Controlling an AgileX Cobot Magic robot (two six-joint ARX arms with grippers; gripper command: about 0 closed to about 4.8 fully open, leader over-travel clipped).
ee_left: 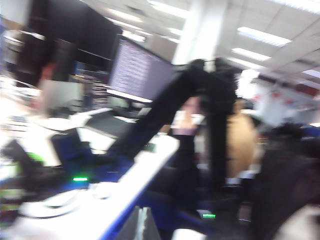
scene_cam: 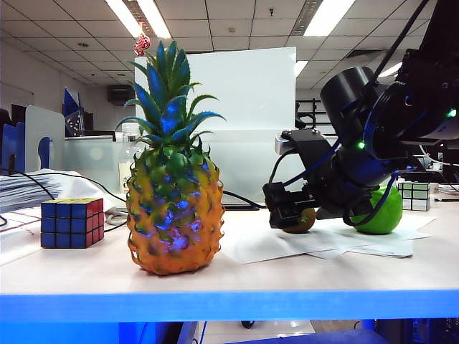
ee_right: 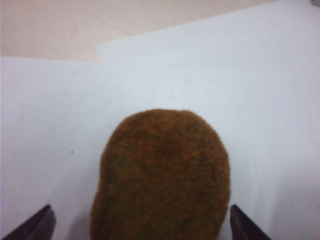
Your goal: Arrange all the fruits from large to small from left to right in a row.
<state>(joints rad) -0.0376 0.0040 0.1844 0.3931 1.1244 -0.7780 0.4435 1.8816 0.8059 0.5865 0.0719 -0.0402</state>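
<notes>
Brown and fuzzy, the kiwi (ee_right: 161, 177) sits right between my right fingers (ee_right: 35, 227), which stand spread wide on either side of it with nothing clamped. It lies on white paper sheets (ee_right: 210, 75) on the bench (scene_cam: 86, 276). From the outside camera my right gripper (scene_cam: 290, 213) is down at the kiwi (scene_cam: 303, 221), and the green apple (scene_cam: 380, 208) is close behind my arm, to the right. That is my first worry: my forearm crowds the apple, and a nudge could roll it. Second, the kiwi is rounded and the paper is loose; if I close off-centre, it may squirt out or drag a sheet along. The pineapple (scene_cam: 172, 215) stands tall and upright well to the left, beside a dark puzzle cube (scene_cam: 72, 222); a careless sweep could tip it. My left gripper (ee_left: 200, 125) is raised away from the bench, its view blurred, and those fingers are shut on nothing.
</notes>
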